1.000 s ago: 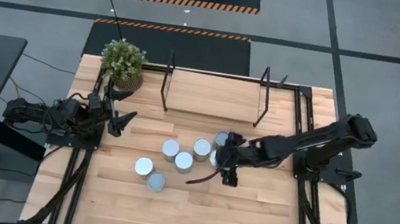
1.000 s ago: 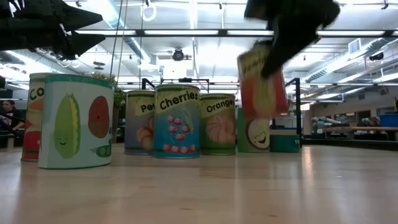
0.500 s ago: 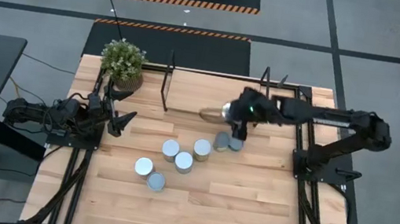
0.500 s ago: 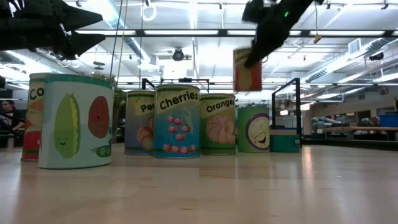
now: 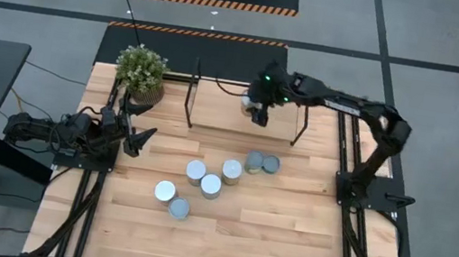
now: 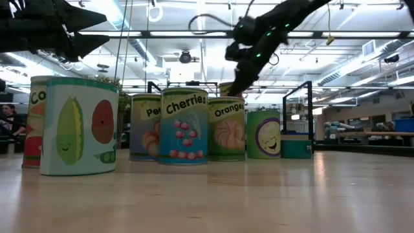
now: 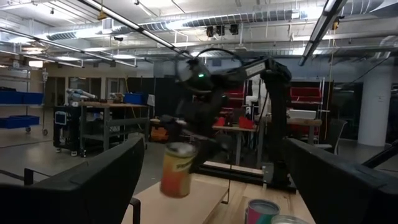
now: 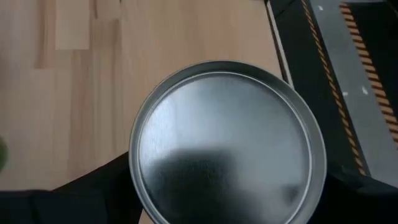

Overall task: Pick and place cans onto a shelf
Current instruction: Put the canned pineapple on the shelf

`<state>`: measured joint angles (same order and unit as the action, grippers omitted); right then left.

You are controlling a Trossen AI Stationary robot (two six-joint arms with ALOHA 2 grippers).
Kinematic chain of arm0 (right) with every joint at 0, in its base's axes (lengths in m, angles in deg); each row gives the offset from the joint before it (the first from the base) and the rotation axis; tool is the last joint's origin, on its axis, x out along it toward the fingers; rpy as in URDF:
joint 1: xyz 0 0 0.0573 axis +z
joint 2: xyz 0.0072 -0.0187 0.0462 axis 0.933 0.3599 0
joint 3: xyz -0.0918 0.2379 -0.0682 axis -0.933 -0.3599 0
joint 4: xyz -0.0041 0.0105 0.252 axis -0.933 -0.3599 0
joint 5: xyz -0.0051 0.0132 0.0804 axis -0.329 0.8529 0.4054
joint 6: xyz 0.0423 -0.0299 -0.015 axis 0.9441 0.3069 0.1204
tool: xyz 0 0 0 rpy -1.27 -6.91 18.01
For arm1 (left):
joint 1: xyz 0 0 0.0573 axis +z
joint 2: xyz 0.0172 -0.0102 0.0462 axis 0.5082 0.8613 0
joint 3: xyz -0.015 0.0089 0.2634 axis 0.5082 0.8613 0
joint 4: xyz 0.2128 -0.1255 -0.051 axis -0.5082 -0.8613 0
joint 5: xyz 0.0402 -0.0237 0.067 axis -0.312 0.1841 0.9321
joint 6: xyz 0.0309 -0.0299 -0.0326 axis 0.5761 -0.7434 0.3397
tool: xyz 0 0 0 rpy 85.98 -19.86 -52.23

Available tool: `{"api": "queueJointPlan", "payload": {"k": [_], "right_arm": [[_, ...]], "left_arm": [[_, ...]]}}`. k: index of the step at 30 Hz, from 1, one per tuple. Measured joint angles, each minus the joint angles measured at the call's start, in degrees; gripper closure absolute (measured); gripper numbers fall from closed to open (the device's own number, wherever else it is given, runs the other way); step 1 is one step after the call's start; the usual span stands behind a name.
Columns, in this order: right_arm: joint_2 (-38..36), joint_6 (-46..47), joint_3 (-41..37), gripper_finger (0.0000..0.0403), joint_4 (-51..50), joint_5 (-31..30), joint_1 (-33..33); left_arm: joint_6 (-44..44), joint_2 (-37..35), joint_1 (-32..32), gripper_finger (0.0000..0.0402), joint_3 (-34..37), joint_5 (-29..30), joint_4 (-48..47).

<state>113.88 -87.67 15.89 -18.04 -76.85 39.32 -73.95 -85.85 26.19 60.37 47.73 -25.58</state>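
The right gripper (image 5: 257, 107) reaches out over the shelf (image 5: 223, 109), between its two black upright frames and nearer the right one; its fingers are clenched on a can (image 5: 251, 106), which sits directly beneath the wrist, its round silver top (image 8: 227, 143) filling the right wrist view with the dark fingers (image 8: 106, 186) flanking it on either side. From the left wrist view the held can (image 7: 177, 169) shows an orange-yellow label and stands upright over the far end of the light board (image 7: 180, 202), just below the gripper (image 7: 186, 134); whether its base touches the board cannot be told. In the low view the gripper (image 6: 242, 61) hangs above and behind the row of cans on the table. Seven cans (image 5: 210, 184) stand grouped on the tabletop (image 5: 268, 235), well apart from the right gripper, on the near side of the shelf; the left gripper (image 5: 139, 138) waits at the table's left edge beside the potted plant (image 5: 140, 71), its fingers spread and holding nothing.
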Motion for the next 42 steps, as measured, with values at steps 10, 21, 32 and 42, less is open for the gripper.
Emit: {"api": "queueJointPlan", "payload": {"k": [10,21,32,42], "right_arm": [[14.51,-3.84,18.07,0.0080,-1.74,6.55,-0.13],[26.50,-5.67,32.32,0.0080,-2.02,13.90,-1.71],[38.78,-7.69,50.11,0.0080,-7.55,15.76,-2.70],[40.81,-9.64,52.23,0.0057,-10.16,16.55,-3.86]], "left_arm": [[-0.02,0.00,-0.01,0.0010,0.00,0.01,-0.02],[-0.04,0.00,-0.01,0.0010,0.00,0.01,0.00],[0.80,0.00,-0.01,0.0010,-0.02,0.03,0.55],[0.83,0.00,-0.01,0.0010,-0.02,0.01,0.01]]}}
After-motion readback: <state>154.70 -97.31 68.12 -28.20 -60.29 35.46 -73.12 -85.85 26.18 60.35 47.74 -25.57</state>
